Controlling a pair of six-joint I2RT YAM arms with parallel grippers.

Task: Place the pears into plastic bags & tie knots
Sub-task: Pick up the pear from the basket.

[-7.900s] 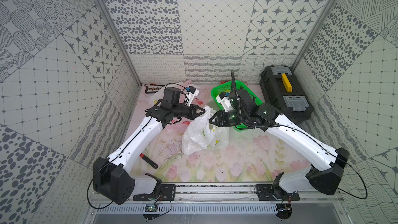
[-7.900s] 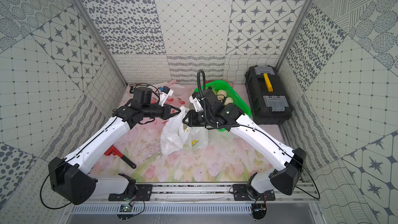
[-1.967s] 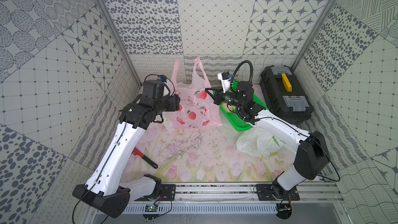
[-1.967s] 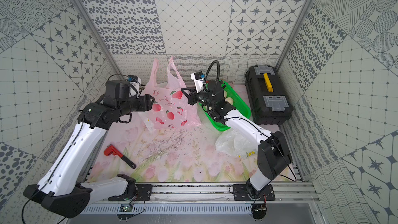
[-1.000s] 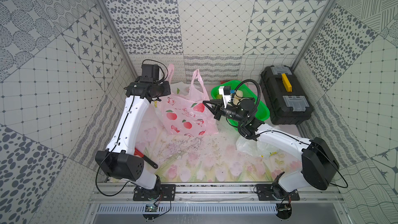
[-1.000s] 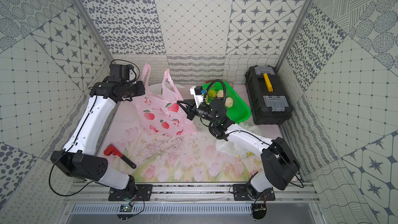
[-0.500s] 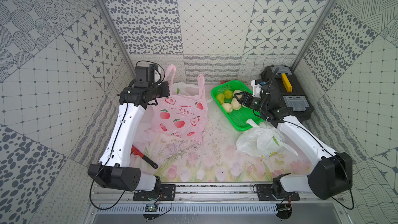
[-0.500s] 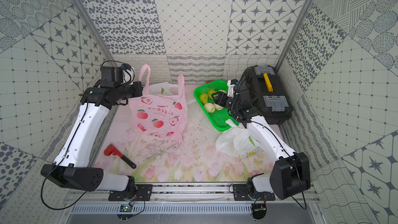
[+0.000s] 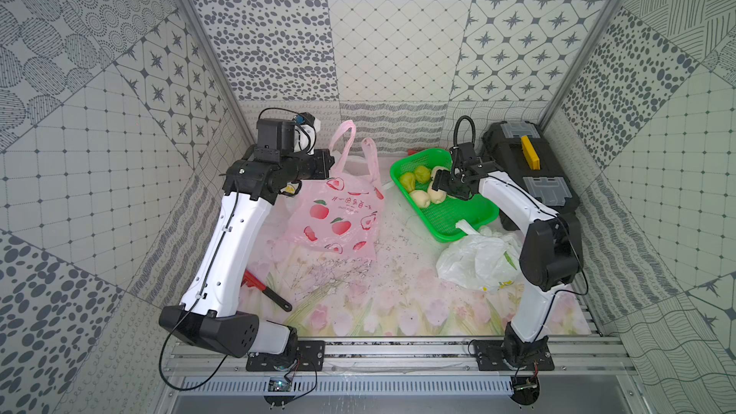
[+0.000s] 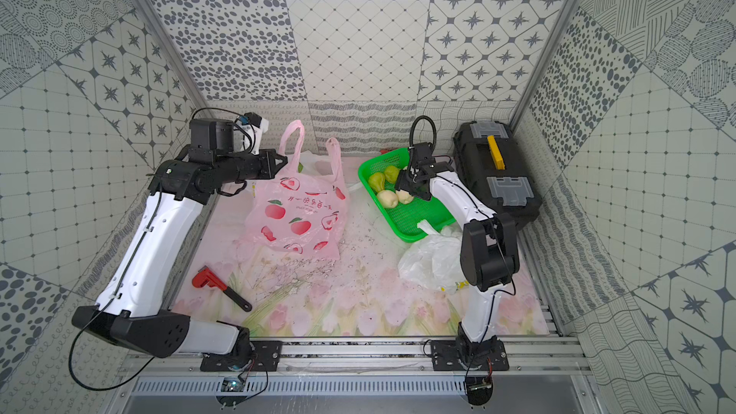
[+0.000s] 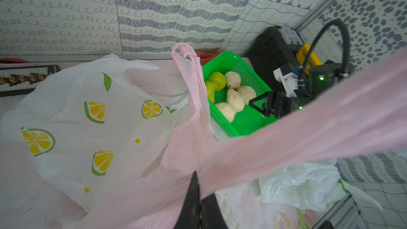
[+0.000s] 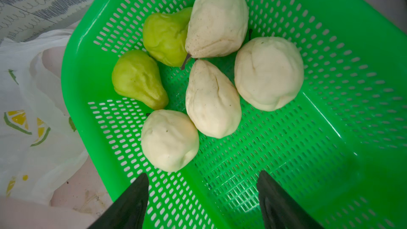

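right gripper (image 12: 202, 174) is hovering wide open and empty over six pears (image 12: 211, 100) lying in the basket (image 12: 330, 40) | left gripper (image 11: 198, 186) is pinching a pink bag (image 9: 338, 209) handle, holding it up | pears are looking light, firm and rounded, so gripping across the belly seems best | bag is looking thin and floppy

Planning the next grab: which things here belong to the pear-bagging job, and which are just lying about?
Job: pears in the green basket; pink bag, pinched by the shut left gripper; lemon-print bag; crumpled white bag near the basket; open right gripper over the pears.
Lying about: red wrench; black toolbox.
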